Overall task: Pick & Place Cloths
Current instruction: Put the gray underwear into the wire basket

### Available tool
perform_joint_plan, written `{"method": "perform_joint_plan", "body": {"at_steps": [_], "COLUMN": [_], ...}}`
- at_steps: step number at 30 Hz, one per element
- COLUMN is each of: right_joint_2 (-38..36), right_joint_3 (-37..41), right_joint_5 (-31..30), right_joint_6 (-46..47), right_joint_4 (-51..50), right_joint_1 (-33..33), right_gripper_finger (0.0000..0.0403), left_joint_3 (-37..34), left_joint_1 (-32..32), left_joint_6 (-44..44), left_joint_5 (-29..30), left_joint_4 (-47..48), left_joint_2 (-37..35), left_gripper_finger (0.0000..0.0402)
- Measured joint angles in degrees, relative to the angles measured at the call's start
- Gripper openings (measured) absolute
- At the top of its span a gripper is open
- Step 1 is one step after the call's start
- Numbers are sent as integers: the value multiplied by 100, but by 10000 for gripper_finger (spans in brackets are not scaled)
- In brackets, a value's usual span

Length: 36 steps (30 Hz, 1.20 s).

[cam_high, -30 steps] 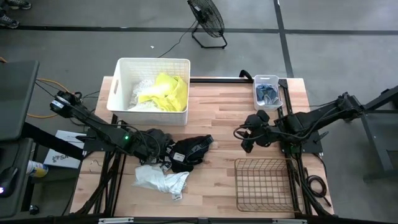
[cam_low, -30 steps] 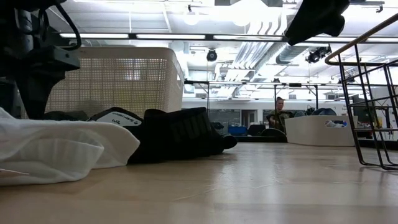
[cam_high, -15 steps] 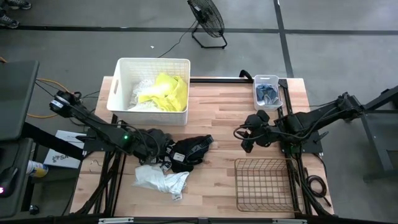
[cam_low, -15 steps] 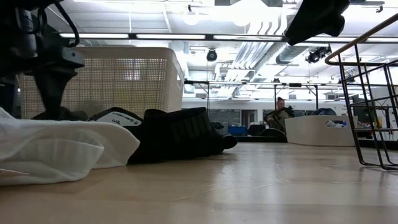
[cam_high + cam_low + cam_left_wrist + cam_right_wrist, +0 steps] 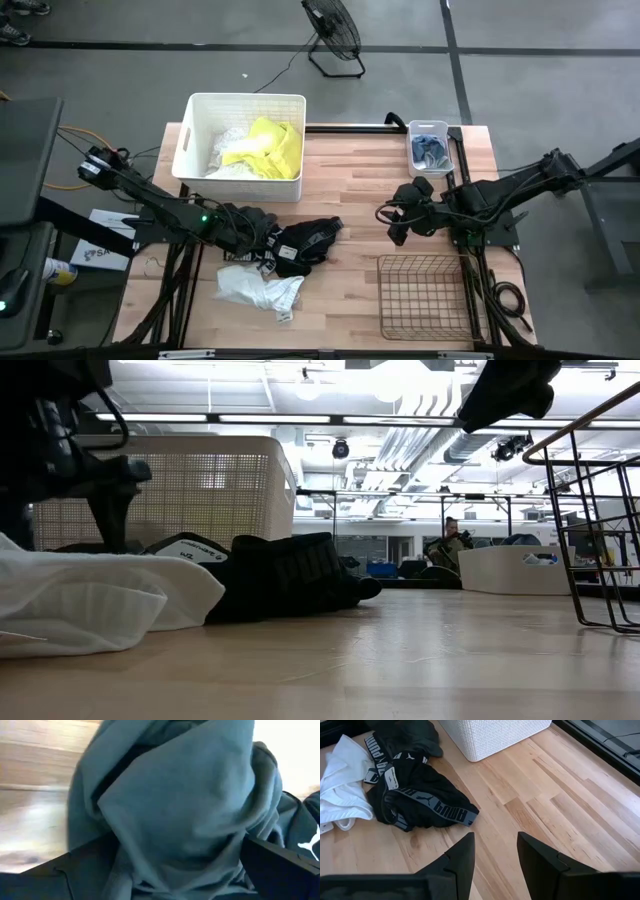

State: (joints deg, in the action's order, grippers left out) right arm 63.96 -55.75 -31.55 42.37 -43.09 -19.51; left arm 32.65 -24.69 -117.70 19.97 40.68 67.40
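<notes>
A wooden table (image 5: 350, 190) in an open workshop, a floor fan (image 5: 333, 30) behind it, is seen from above as cloths are sorted. The left gripper (image 5: 262, 240) is lowered with fingers spread wide over a dark garment (image 5: 185, 815) at the left end of the black pile (image 5: 300, 243) — a stance that suggests a grasp is being lined up, nothing yet being held. The right gripper (image 5: 398, 222) is kept hovering above bare wood near mid-table, its fingers (image 5: 462, 860) set narrowly apart and empty, apparently waiting clear of the work. One white tub (image 5: 188, 150) stands at the far left edge with a neon yellow cloth (image 5: 275, 145) and white fabric already inside, which marks it as the likely drop point. One white cloth (image 5: 258, 288) is left crumpled at the near edge, just beside the black pile. One small tray of grey-blue socks (image 5: 431, 150) sits at the far right — one wire basket (image 5: 425, 295), empty, at the near right.
</notes>
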Motion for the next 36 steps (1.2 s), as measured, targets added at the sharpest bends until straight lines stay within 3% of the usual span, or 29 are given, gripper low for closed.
{"method": "perform_joint_plan", "body": {"at_steps": [6, 21, 28, 36], "right_joint_2": [-1, -1, -2, -2], "right_joint_3": [0, 0, 0, 0], "right_joint_5": [7, 15, 17, 20], "right_joint_6": [-4, 2, 8, 109], "right_joint_4": [-4, -9, -9, -13], "right_joint_1": [0, 0, 0, 0], "right_gripper_finger": [139, 139, 139, 139], "left_joint_3": [-279, -370, -324, -315], "left_joint_1": [432, 973, 973, 969], "left_joint_6": [185, 1126, 1100, 1145], "left_joint_5": [-66, -1123, -1440, -1668], "left_joint_4": [-475, -468, -302, -260], "left_joint_2": [-2, 518, 590, 595], "left_gripper_finger": [396, 384, 293, 144]}}
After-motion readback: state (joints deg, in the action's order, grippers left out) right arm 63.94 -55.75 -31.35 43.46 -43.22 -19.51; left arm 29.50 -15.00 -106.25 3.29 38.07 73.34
